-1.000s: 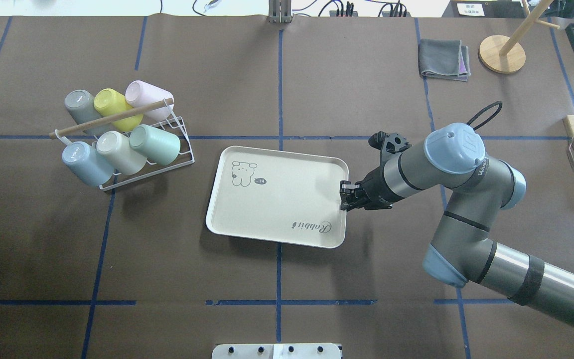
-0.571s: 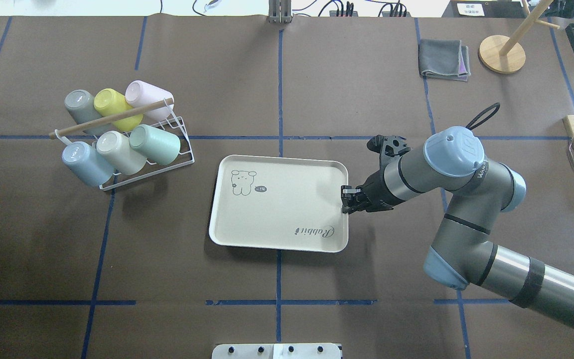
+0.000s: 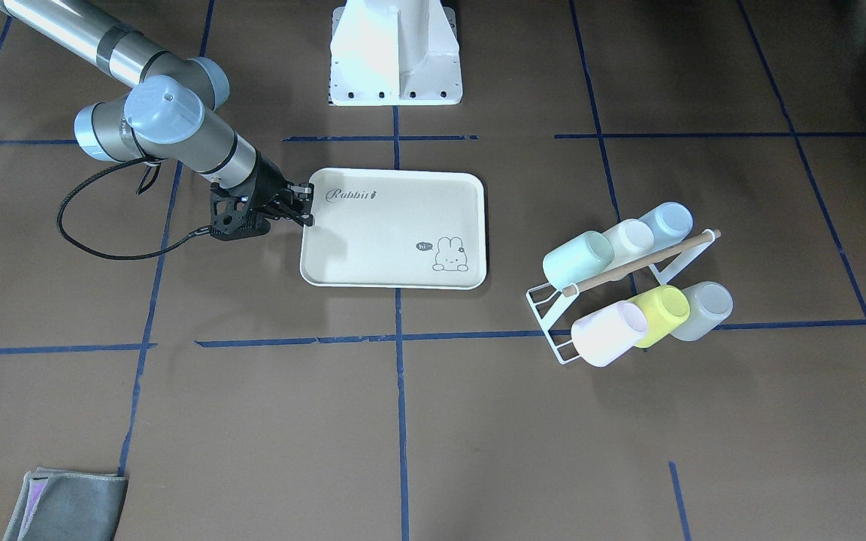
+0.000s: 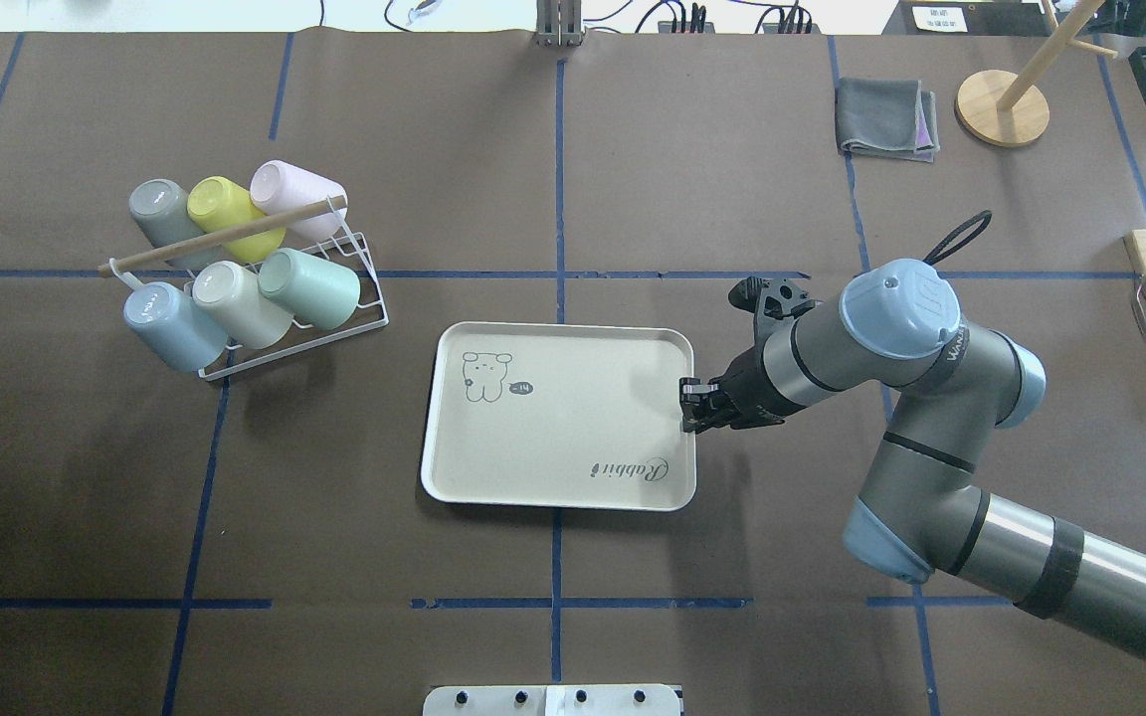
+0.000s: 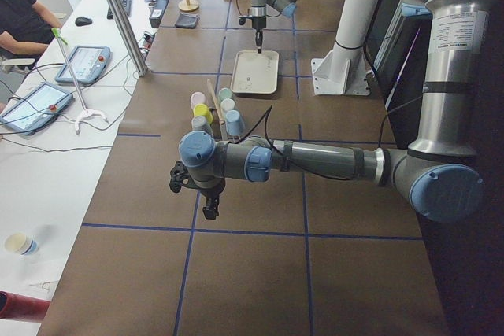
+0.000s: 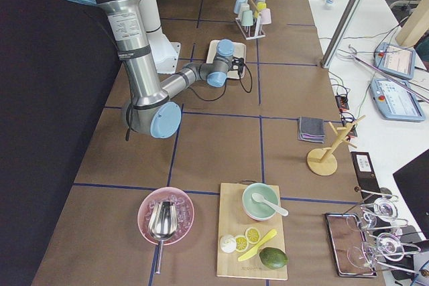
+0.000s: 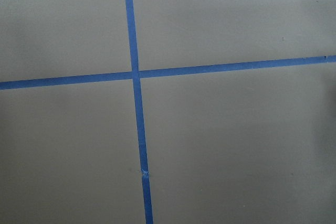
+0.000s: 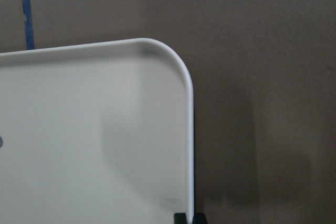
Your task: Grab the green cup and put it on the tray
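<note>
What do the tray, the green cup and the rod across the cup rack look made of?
The tray: likely plastic or melamine, cream, matte, with a moulded rounded rim. The green cup: probably matte plastic, even pastel colour, no glare. The rod: looks like bare wood, tan and dull.

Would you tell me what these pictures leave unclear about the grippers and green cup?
- Left gripper: small, only in exterior left view; open or shut unclear.
- Right gripper: right wrist view's bottom edge cuts off its fingertips at the tray rim.
- Green cup: its body hides its seat on the rack.
</note>
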